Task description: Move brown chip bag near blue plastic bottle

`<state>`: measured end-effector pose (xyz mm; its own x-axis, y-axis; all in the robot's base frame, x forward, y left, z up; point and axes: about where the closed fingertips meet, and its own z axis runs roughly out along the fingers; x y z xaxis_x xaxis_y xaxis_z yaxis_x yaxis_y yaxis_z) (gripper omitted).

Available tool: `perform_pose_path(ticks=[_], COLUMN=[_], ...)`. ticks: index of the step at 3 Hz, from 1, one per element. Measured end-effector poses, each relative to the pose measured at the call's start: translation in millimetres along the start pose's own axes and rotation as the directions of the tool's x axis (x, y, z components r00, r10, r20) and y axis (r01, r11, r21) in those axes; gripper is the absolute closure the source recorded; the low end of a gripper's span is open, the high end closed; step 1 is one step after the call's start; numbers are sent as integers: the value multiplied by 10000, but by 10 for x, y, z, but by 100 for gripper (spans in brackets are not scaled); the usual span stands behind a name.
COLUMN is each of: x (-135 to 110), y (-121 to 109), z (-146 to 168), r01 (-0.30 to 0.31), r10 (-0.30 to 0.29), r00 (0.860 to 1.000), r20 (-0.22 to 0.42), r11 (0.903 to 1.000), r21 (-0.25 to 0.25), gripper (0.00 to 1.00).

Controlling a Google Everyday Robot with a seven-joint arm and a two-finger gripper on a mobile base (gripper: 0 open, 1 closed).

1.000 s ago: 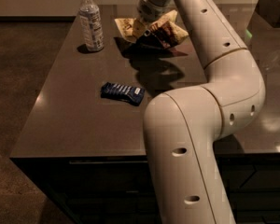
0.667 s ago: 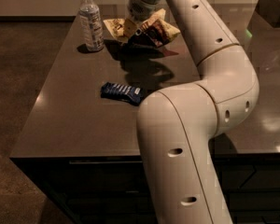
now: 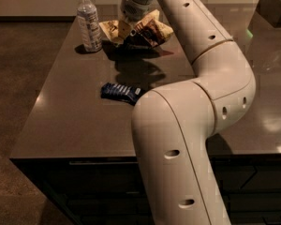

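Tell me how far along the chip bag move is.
Mostly done. The brown chip bag is lifted off the table, with its shadow below it, and is already close beside the blue plastic bottle. In hand: the gripper is letting go of the bag at the table's far end. Left: finish letting go of it by the bottle.

A dark, smooth table [image 3: 61,125] with a soft sheen carries a clear plastic bottle [image 3: 89,25] with a pale blue label. At its far edge, a glossy cream gripper [image 3: 129,26] is letting go of a crinkled, shiny brown chip bag [image 3: 152,29].
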<state>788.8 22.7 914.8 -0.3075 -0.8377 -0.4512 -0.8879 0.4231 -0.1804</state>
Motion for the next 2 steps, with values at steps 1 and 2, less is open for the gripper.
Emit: perform_pose_path(ticks=[1,2], x=[-14,-26], y=[-3,-3], z=[49,93], r01=[7,13], r10=[-7,-13], r00=[10000,10000], r20=[17,31], r11=[10000,10000], r21=[-6,-17], gripper=[35,13])
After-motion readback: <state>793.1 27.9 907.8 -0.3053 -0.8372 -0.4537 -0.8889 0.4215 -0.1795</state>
